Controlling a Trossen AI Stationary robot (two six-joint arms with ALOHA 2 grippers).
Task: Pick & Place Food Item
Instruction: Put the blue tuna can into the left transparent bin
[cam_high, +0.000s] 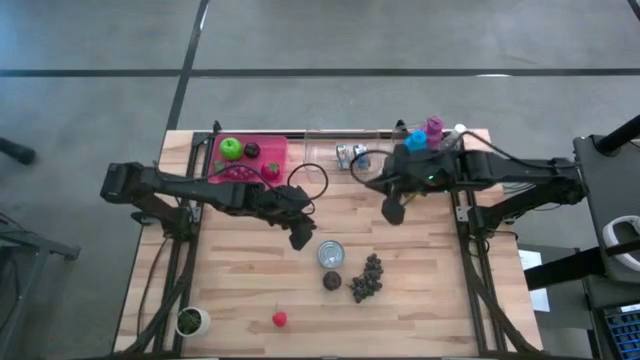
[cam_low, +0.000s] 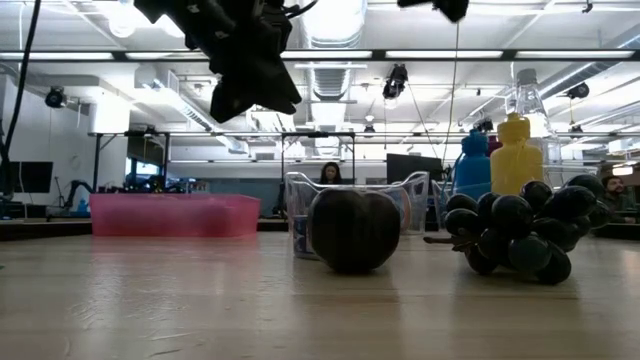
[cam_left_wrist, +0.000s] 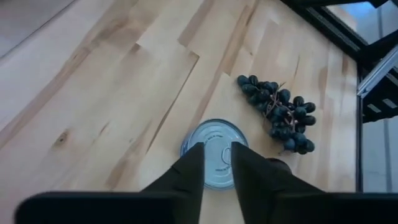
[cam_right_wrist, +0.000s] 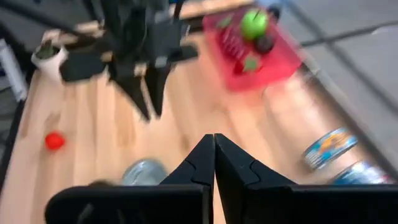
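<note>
A silver can (cam_high: 331, 253) stands upright on the wooden table, with a dark plum (cam_high: 332, 280) and a bunch of dark grapes (cam_high: 366, 278) just near of it. A small red fruit (cam_high: 280, 319) lies by the near edge. The pink tray (cam_high: 250, 158) at the far left holds a green apple (cam_high: 231, 149), a dark fruit and a strawberry. My left gripper (cam_high: 301, 238) hangs in the air left of the can, fingers slightly open; its wrist view looks down past them (cam_left_wrist: 217, 152) at the can's lid (cam_left_wrist: 214, 155). My right gripper (cam_high: 393, 212) is shut (cam_right_wrist: 214, 140) and hovers right of centre.
Two lying cans (cam_high: 350, 155), a clear container (cam_high: 325, 150) and coloured bottles (cam_high: 425, 135) stand along the far edge. A white pot with a plant (cam_high: 190, 321) sits at the near left corner. In the low view the plum (cam_low: 353, 230) stands in front of the can, the grapes (cam_low: 520, 230) beside it.
</note>
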